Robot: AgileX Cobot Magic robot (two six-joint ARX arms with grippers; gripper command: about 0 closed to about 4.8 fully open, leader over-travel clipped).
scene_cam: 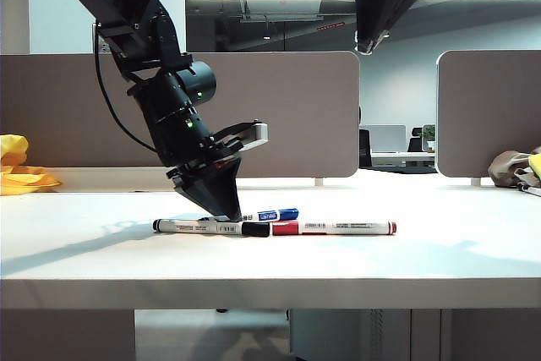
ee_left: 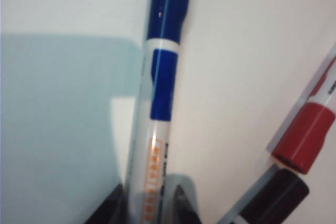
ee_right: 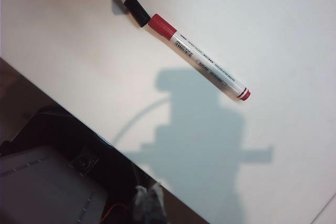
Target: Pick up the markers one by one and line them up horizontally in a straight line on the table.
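In the exterior view the left gripper [scene_cam: 226, 211] leaned steeply down onto the table [scene_cam: 84, 251], grasping the blue marker [scene_cam: 272, 215] behind the black marker [scene_cam: 211, 226] and red marker [scene_cam: 334, 227], lying cap to cap in a row. The left wrist view showed its fingers [ee_left: 107, 211] straddling the blue barrel. In the right wrist view the right gripper [ee_right: 147, 203] hung clenched, empty, high above.

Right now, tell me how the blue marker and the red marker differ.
The blue marker has a blue cap and sits between the left gripper's fingers; the red marker has a red cap and lies free on the table. Red lies cap to cap with the black marker; blue sits behind that row. Both have white barrels.
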